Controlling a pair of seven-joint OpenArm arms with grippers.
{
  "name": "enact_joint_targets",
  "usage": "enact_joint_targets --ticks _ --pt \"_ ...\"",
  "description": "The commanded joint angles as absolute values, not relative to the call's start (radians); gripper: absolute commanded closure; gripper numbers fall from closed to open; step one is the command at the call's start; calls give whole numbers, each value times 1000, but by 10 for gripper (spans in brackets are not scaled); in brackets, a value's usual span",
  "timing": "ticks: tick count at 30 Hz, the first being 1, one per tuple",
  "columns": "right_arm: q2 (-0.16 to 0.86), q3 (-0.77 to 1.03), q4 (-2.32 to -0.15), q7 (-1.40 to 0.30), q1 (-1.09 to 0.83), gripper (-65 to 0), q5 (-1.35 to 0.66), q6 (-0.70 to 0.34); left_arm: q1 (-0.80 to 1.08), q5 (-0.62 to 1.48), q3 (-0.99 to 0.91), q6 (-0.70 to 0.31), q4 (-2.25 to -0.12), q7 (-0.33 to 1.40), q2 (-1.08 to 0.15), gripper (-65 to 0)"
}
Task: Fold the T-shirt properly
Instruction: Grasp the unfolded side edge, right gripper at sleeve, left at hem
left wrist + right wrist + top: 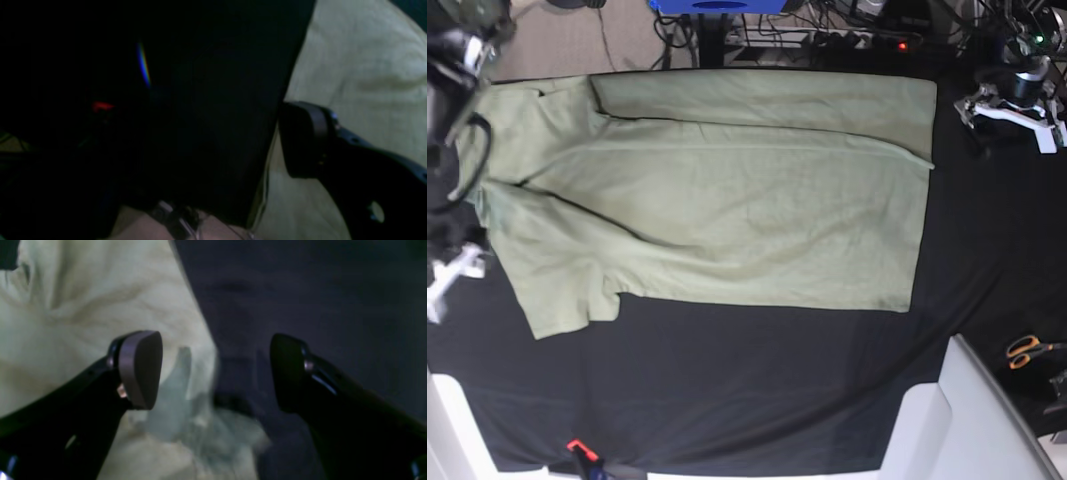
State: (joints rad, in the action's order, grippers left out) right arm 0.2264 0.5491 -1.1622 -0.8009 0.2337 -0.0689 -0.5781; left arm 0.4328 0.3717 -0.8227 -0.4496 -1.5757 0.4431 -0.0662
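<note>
The pale sage-green T-shirt (727, 200) lies flat on the black cloth (727, 380), neckline end to the left. Its far long side is folded over into a strip (767, 100). My right gripper (215, 371) stands open over the shirt's edge (83, 306), where it meets the black cloth (317, 290). Blurred pale fabric lies below the gap, and nothing is between the pads. That arm (447, 120) is at the left edge of the base view. My left gripper (975, 108) is off the shirt's far right corner. One finger (303, 140) shows beside the shirt (360, 66) and touches nothing; the other is lost in the dark.
Orange-handled scissors (1027, 350) lie at the right edge. A white panel (957, 420) rises at the lower right. Cables and a power strip (867, 35) run behind the table's far edge. A small red-tipped object (577, 447) sits at the near edge.
</note>
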Motion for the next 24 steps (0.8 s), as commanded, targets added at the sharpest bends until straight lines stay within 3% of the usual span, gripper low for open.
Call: enact_joint_targets --ticks 1,8,18,20,24 --pt "246 553 -1113 -756 283 -461 -35 -575 441 381 -828 -453 -1589 430 -73 -599" --pt "246 556 -739 -564 424 -461 168 -575 450 381 -832 -453 -1584 430 -74 -599" --pt "246 558 -728 -545 395 -458 177 -573 443 381 -829 -453 -1583 430 -82 -599" --pt "246 558 -728 -547 394 -411 177 -573 441 381 -829 -453 -1583 430 -82 -599" --pt "246 558 -727 -552 394 -225 177 -573 441 381 -829 -453 -1583 430 -82 -599"
